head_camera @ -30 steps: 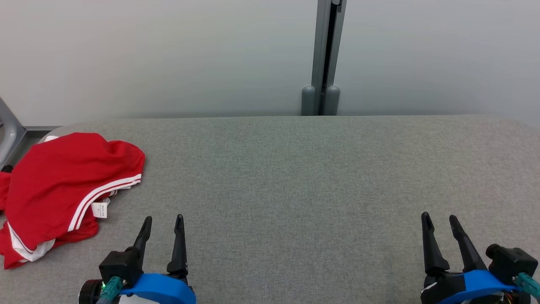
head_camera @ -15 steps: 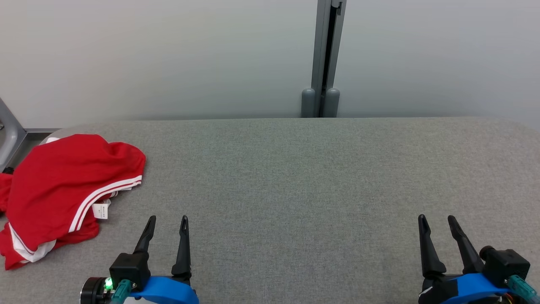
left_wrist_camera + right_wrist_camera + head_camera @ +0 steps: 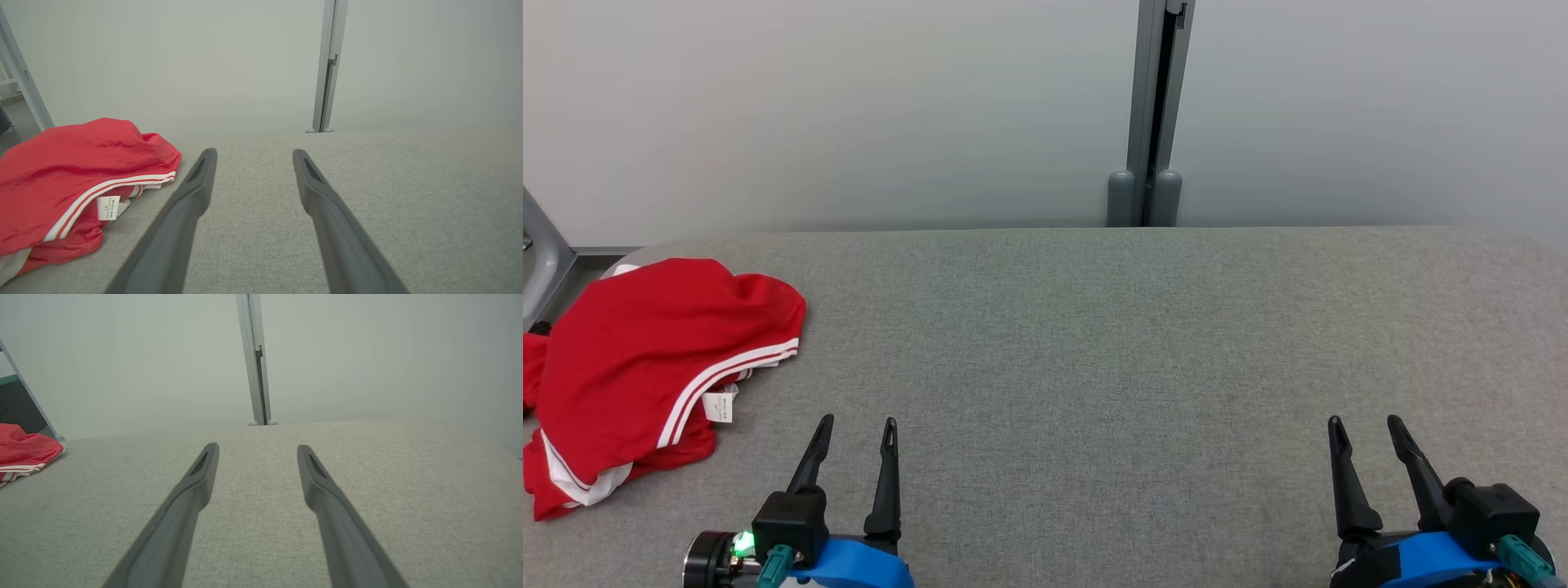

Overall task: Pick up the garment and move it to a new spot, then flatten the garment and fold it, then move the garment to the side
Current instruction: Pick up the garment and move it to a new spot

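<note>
Grippers first, down at the near edge of the head view. The left gripper [image 3: 858, 421] hovers over bare grey cloth, its two dark fingers spread with a clear gap between them and nothing in that gap. The right gripper [image 3: 1363, 420] sits far across on the other side, fingers likewise parted and holding nothing.

Up and to the left of the left gripper lies the garment [image 3: 645, 351], a red heap on the left part of the table [image 3: 1094, 343], crumpled and doubled over itself. It runs to the left border of the head view, so I cannot tell whether any of it hangs over the table's side. White stripes [image 3: 727, 371] run along one edge, and a small white label [image 3: 717, 406] pokes out beneath them, on the side nearest the left gripper.

My read: thin, shiny sports fabric, so light, limp and probably a little slick. It will sag and trail once lifted. The best bite looks like the banded, striped edge or the bunched fold beside it, pinching several layers at once, never the label alone.

Beyond the table's far edge stands a plain pale wall [image 3: 849, 106] with a grey upright post [image 3: 1150, 114].
</note>
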Available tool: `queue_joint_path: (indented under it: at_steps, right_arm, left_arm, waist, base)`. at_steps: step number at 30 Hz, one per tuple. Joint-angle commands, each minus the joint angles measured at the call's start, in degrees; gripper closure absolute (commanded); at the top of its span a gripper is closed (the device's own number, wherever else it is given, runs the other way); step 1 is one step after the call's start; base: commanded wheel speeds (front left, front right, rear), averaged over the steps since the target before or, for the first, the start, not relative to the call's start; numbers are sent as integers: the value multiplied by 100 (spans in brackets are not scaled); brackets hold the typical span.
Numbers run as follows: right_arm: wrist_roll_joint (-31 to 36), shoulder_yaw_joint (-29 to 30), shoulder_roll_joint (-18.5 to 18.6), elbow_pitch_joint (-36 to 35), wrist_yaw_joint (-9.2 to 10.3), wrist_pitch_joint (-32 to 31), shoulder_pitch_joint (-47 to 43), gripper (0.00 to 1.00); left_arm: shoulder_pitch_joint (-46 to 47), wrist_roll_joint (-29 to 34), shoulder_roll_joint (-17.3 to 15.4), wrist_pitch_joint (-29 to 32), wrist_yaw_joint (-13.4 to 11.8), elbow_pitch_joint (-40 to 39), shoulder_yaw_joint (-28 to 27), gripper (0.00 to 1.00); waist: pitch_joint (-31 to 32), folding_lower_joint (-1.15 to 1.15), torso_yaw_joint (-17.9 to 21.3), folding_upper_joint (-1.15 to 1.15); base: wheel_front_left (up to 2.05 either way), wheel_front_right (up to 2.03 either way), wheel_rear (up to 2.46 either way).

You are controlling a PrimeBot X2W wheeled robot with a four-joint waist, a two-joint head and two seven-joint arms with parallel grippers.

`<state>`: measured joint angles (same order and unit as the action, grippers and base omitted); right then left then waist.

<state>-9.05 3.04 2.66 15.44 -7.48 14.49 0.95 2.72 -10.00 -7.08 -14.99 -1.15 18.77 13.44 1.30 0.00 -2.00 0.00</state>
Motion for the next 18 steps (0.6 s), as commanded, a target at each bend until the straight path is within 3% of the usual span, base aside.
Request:
queue_joint_path:
  at_steps: [1,10,18]
  right_arm:
    - [9,-6,40,-21,-2,36,-48,0]
    - [-30,10,39,-46,-2,40,-65,0]
    - [48,50,36,-129,-2,50,-127,0]
  left_arm:
    - [3,-23,-25,-30,-28,-14,-21,0]
    - [14,-99,-2,-30,-23,-18,-36,0]
    - [32,-153,-22,-30,-44,-14,-71,0]
  waist:
    - [-6,0,-1,0]
    - [-33,0,-87,0]
    - [-66,0,-543,0]
  base:
    - [0,0,0]
    - [0,0,0]
    - [0,0,0]
